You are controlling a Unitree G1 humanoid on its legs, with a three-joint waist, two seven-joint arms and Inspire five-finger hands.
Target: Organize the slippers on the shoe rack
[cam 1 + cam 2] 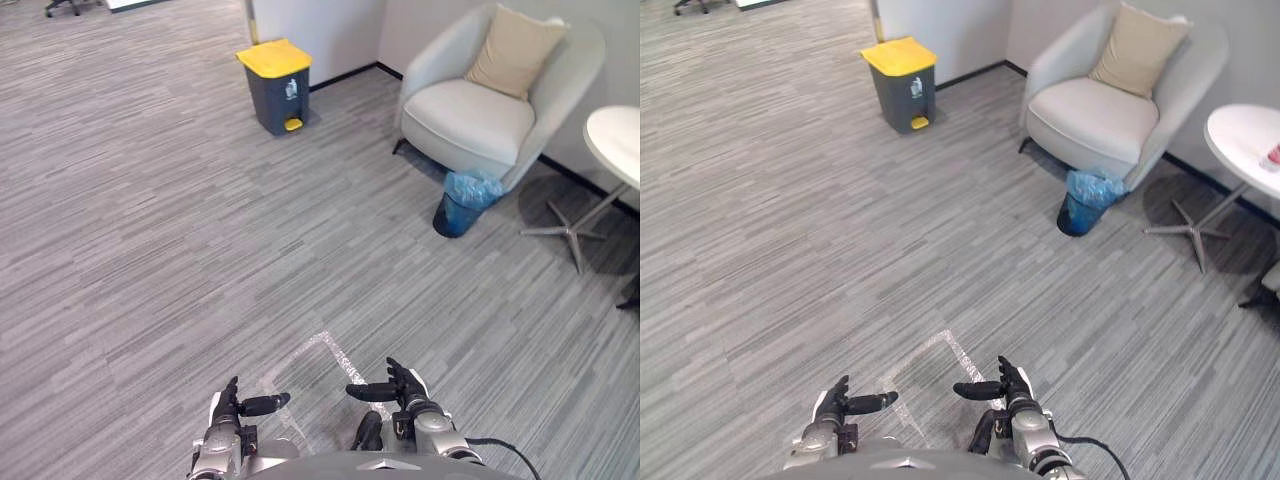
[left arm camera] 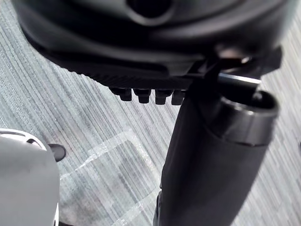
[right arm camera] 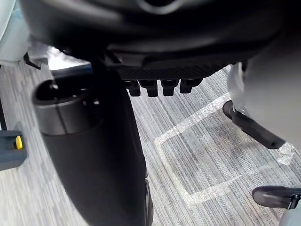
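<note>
Cropped by the right edge, the round white table [image 1: 1240, 140]; on its top a small pinkish thing [image 1: 1272, 157], too small and too clipped to name. Lower on that same edge, a dark leg-like shape [image 1: 1255, 295], not identifiable. At the top left corner, just the wheeled foot of an office chair [image 1: 62, 7]. Behind the blue-lined bin [image 1: 465, 203], hidden, the lower front of the armchair [image 1: 470, 115]. Whole above the bottom edge, left hand [image 1: 230, 410] and right hand [image 1: 408, 395] (in the wrist views little beyond fingertips [image 3: 150, 87] under a dark blurred bulk). Near side of the taped square [image 1: 320, 350] lost behind them.
</note>
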